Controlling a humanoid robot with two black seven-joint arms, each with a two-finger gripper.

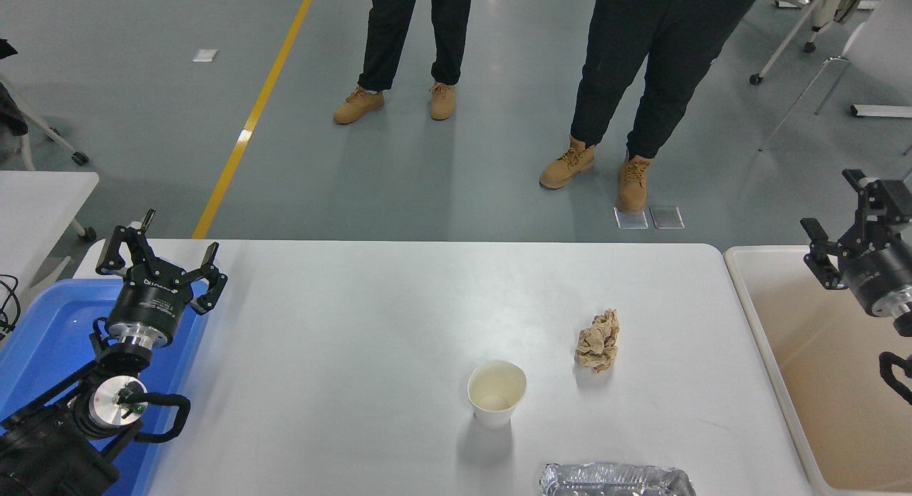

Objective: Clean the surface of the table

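Note:
The white table surface carries a white paper cup standing upright, a crumpled brown paper ball to its right, and a crinkled foil tray at the near edge. My right gripper hangs open and empty at the right edge of the picture, above the beige bin, well away from the items. Over the blue bin at the lower left, my left gripper is parked, open and empty.
Two people in black trousers and tan boots stand on the floor beyond the far side. A smaller white table sits at the left edge. Chairs stand at the top right.

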